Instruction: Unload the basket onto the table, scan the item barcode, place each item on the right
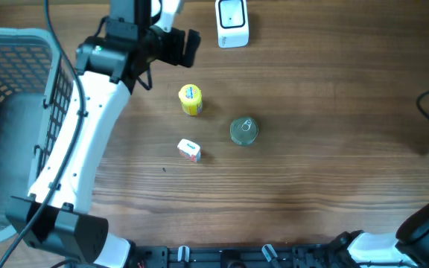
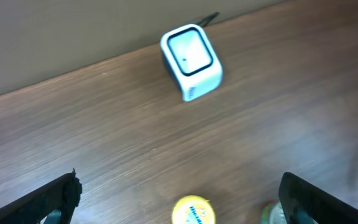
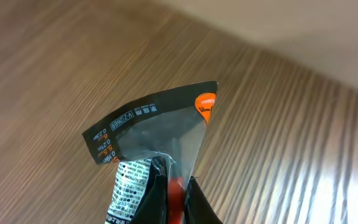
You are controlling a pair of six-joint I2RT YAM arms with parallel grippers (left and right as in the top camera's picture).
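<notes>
Your right gripper [image 3: 169,186] is clamped tight on the dark foil sachet with an orange corner and printed label [image 3: 157,134]. It pinches the lower part, and the rest fans out beyond the fingertips over the brown wooden table [image 3: 55,74]. Judged light, thin and limp, with slick film; grip a flat edge, clear of the print. Your left gripper [image 2: 182,196] stands fully spread and holds nothing. The white box-shaped scanner [image 2: 191,62] lies ahead of it. The grey mesh basket [image 1: 21,52] beside the left arm shows no item in its visible part.
</notes>
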